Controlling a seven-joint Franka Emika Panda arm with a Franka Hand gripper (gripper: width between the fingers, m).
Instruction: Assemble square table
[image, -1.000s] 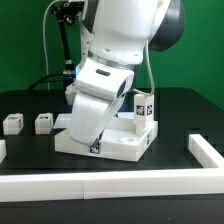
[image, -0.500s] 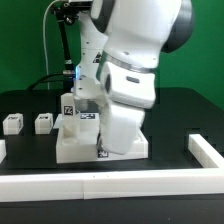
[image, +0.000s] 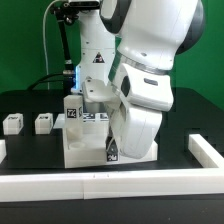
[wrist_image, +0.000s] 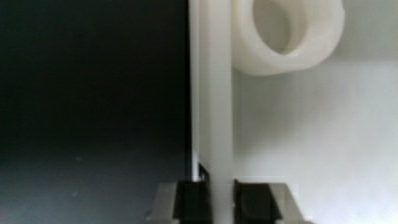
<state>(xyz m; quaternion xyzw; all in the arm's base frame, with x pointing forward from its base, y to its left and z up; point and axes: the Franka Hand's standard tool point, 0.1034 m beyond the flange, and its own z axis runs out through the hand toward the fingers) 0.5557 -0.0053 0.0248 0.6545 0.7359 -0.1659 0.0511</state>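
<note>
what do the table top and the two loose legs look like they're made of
Table top: probably hard white plastic, smooth and matte, judging by its even colour and clean edges. Loose legs: seemingly the same white plastic, chunky blocks; the black-and-white tags look printed or stuck on, can't tell which.

Black table (image: 190, 110) is lying under the whole scene. White rail (image: 120, 182) is running along its near edge; a shorter rail piece (image: 205, 150) is heading back from it at the exterior view's right. Green wall (image: 25, 50) is filling the background. Black stand (image: 64, 45) is rising behind the table, a small blue light (image: 73, 70) glowing beside it.
</note>
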